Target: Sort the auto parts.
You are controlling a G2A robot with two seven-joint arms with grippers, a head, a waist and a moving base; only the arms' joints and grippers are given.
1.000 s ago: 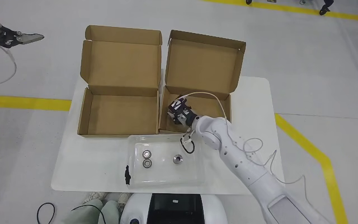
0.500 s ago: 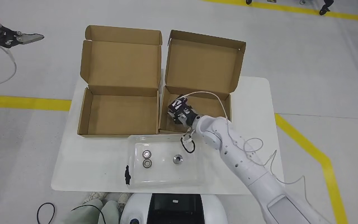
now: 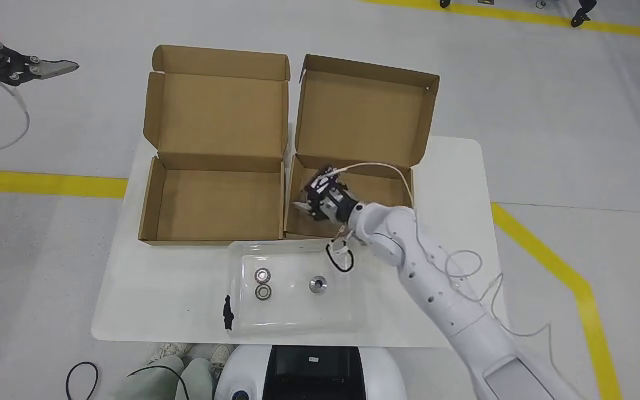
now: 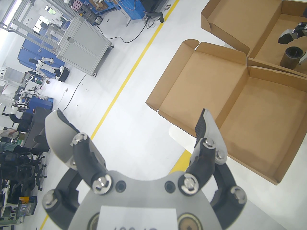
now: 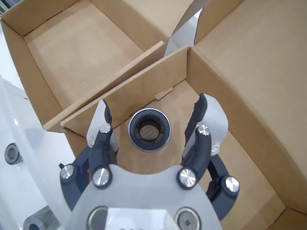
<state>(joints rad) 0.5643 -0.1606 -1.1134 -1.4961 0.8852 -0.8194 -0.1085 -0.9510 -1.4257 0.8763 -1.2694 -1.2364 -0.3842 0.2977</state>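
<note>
Top view, surface: a white desk (image 3: 450, 200) on pale floor crossed by a yellow line (image 3: 60, 183).
Top view, boxes: the right box (image 3: 365, 110) lies open, with the left box (image 3: 210, 205) touching its side.
Top view, tray: a clear tray (image 3: 300, 312) sits just in front of the right box and holds two ring bearings (image 3: 263, 283).
Left wrist view, left hand (image 4: 130, 118): spread wide, holding nothing, over the floor well beyond the left box.
Right wrist view, right hand (image 5: 153, 104): fingers apart, gripping nothing.
Right wrist view, metal sleeve (image 5: 150, 130): upright on the right box's floor near its corner, between those fingers and untouched.
</note>
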